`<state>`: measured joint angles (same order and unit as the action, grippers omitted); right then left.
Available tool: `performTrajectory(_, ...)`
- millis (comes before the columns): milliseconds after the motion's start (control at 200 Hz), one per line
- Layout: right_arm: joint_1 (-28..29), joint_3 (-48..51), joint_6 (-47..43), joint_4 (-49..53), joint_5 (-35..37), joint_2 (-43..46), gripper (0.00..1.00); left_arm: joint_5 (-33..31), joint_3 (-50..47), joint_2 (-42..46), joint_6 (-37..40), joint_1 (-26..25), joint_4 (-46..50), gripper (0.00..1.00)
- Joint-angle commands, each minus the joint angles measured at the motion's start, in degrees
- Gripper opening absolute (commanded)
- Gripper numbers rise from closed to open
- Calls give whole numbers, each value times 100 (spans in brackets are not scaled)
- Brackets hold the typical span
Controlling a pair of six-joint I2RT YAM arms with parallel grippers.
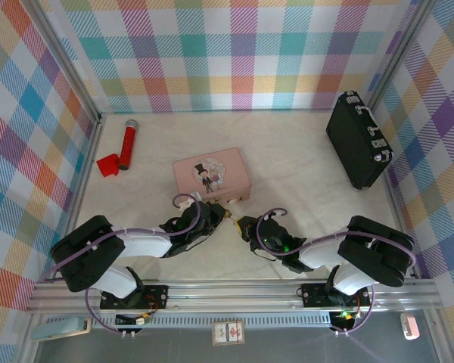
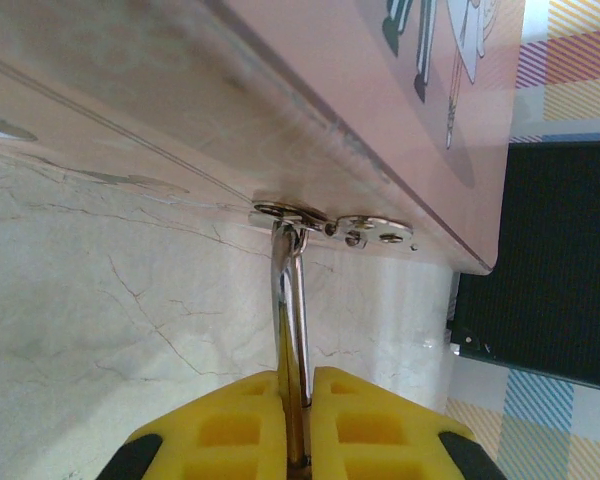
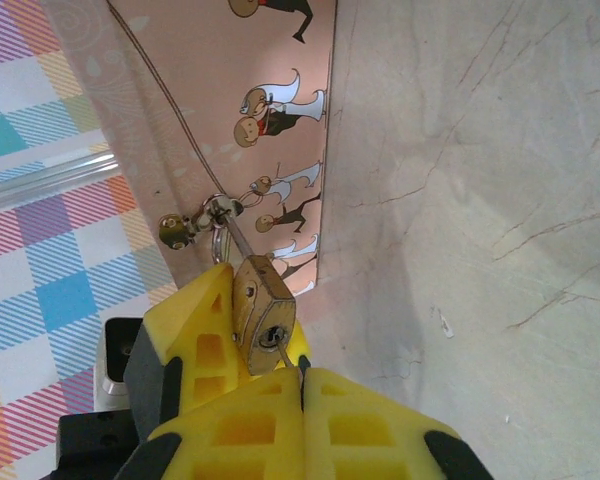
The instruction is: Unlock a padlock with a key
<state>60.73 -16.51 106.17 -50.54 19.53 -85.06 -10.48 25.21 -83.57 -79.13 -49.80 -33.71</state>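
Robotics lab cell here: aluminium rail (image 1: 234, 293) up front, left arm (image 1: 98, 253) and right arm (image 1: 374, 253) bolted on, checked fabric walls (image 1: 234, 53) boxing in a cream surface (image 1: 303, 151).
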Motion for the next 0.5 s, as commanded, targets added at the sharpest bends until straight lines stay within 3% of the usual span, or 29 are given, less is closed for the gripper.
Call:
performTrajectory(0,35,69,140,-378,103,-123,0,2,151,-6,-93,-118,-957,0)
performTrajectory(495,36,140,194,-602,279,-99,0,-62,106,-10,-86,-118,-1000,0)
